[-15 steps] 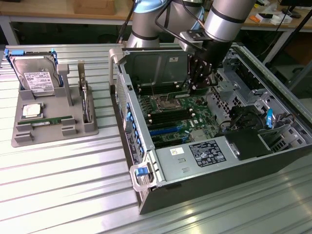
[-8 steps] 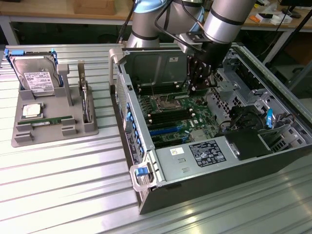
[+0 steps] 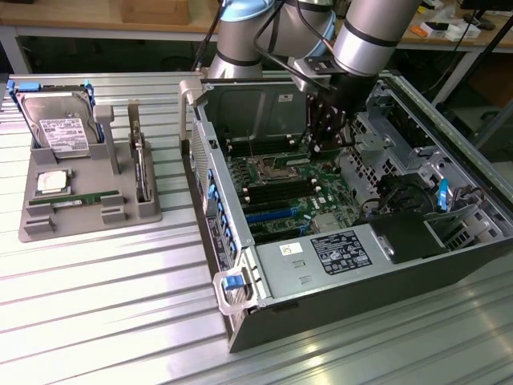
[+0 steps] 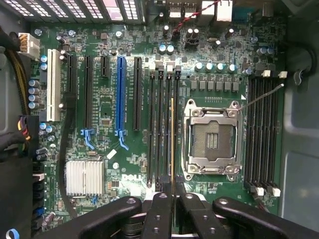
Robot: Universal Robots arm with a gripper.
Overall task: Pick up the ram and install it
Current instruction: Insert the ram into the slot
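Exterior view first: the tool (image 3: 326, 138) was down inside the open computer case (image 3: 449, 241), upper middle of the frame, hanging right over the motherboard (image 3: 280, 188) near the empty CPU socket (image 3: 267, 168). Off at the left of the frame, the grey parts tray (image 3: 88, 210) on the ribbed metal surface (image 3: 104, 313) had the hard drive (image 3: 60, 124), a square processor (image 3: 52, 181) and another green stick lying flat. From this angle I could only just make out the ram in the fingers.

Wrist view was way more useful. The tool (image 4: 173, 211) sat at bottom centre, its two black fingers (image 4: 158, 216) pinched close together on the ram (image 4: 172, 142), which showed edge-on as a thin gold line. Its long axis ran straight up the frame from the fingers, parallel to the black memory slots (image 4: 160, 129) and just left of the socket (image 4: 213, 137). It looked lined up over one of the right-hand slots in that bank, but I couldn't tell if it was seated or just above.

My take on doing this bit well: keep the stick dead parallel to the slot and vertical, check the notch matches the key, and push evenly so both ends go down together. Any tilt and you'd probably jam one end or flex the board.
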